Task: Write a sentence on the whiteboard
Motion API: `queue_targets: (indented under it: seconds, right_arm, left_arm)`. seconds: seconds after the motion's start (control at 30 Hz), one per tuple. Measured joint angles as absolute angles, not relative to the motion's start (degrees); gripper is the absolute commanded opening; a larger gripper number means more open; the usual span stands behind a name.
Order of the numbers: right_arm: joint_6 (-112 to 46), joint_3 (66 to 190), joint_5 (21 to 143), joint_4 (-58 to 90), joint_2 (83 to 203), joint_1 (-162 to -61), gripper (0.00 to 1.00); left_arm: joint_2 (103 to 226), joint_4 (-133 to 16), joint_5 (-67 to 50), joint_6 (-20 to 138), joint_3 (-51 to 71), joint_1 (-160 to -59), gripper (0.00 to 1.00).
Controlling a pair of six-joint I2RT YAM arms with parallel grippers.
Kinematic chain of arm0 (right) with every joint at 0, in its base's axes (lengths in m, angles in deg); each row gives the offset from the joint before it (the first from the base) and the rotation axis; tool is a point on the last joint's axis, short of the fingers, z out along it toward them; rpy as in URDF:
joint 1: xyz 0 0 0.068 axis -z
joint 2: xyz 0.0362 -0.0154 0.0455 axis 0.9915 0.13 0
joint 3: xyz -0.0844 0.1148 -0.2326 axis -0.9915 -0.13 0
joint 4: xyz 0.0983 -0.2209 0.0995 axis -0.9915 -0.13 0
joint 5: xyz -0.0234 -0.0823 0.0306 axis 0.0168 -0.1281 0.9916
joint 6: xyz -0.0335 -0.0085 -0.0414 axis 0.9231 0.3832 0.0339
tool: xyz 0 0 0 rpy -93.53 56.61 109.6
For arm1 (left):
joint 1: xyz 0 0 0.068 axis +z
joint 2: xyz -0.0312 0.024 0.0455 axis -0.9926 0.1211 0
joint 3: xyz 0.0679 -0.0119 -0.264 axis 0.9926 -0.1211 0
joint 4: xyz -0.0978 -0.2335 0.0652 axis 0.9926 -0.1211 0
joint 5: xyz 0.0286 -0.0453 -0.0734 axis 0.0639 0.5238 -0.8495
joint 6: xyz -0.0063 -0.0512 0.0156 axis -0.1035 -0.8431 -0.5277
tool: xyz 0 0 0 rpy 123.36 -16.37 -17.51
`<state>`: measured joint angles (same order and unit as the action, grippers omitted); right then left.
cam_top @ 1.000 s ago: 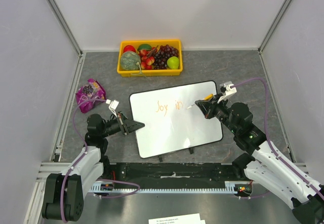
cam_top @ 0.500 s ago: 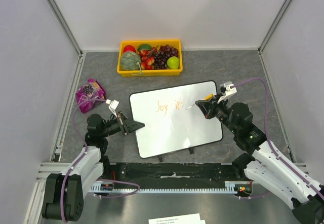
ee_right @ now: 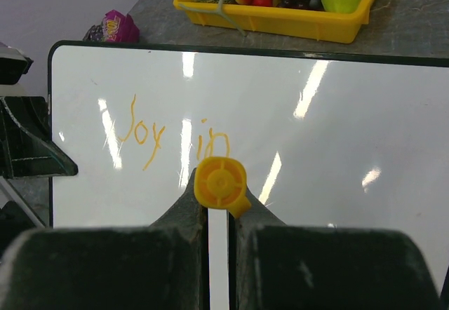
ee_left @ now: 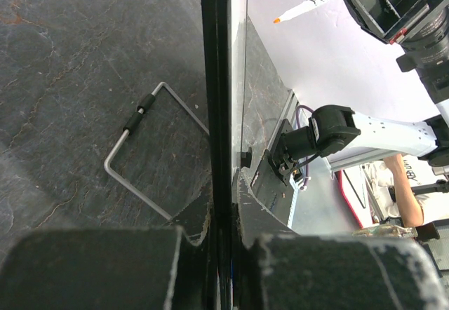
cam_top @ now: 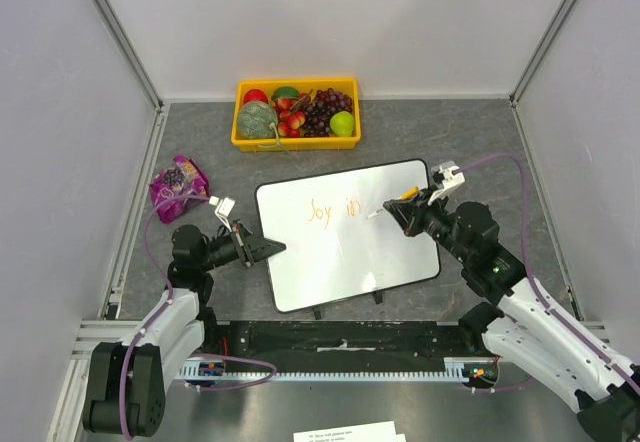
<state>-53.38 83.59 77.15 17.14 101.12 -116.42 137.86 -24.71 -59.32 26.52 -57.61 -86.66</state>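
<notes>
The whiteboard [cam_top: 350,252] lies tilted on the table, its black left edge [ee_left: 216,78] clamped between the jaws of my left gripper [cam_top: 268,248]. Orange lettering reading "Joy in" [cam_top: 333,209] runs across its upper part and shows clearly in the right wrist view [ee_right: 175,135]. My right gripper [cam_top: 405,205] is shut on a white marker with a yellow end cap [ee_right: 220,184]. The marker's orange tip [ee_left: 277,20] points at the board just right of "in"; I cannot tell whether it touches.
A yellow tray [cam_top: 296,143] of fruit stands behind the board. A purple snack bag [cam_top: 177,185] lies at the left. A wire stand [ee_left: 137,159] rests on the grey table under the board's left edge. Enclosure walls close in on both sides.
My right gripper has shifted slightly left with the marker. The lettering still reads "Joy in". The left arm has not moved.
</notes>
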Motion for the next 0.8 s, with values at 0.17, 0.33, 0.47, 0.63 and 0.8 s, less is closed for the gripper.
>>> queue_targets:
  seconds: [0.17,0.33,0.47,0.63,0.8]
  right_arm:
    - [-53.60,84.31,79.38,17.78,103.70,-117.32,0.00]
    - [-53.66,85.62,77.94,18.63,106.41,-123.44,0.00]
    - [-53.86,87.28,75.95,20.84,108.71,-129.43,0.00]
    - [-55.13,87.39,72.10,24.68,111.97,-135.35,0.00]
    - [-55.61,87.39,67.19,27.26,114.96,-142.13,0.00]
  left_arm:
    - [137.86,-24.71,-59.32,26.52,-57.61,-86.66,0.02]
    - [137.86,-24.71,-59.32,26.52,-57.61,-86.66,0.02]
    - [137.93,-24.67,-59.32,26.50,-57.61,-86.66,0.02]
    - [137.93,-24.65,-59.32,26.52,-57.61,-86.66,0.02]
    - [137.93,-24.65,-59.32,26.52,-57.63,-86.66,0.02]
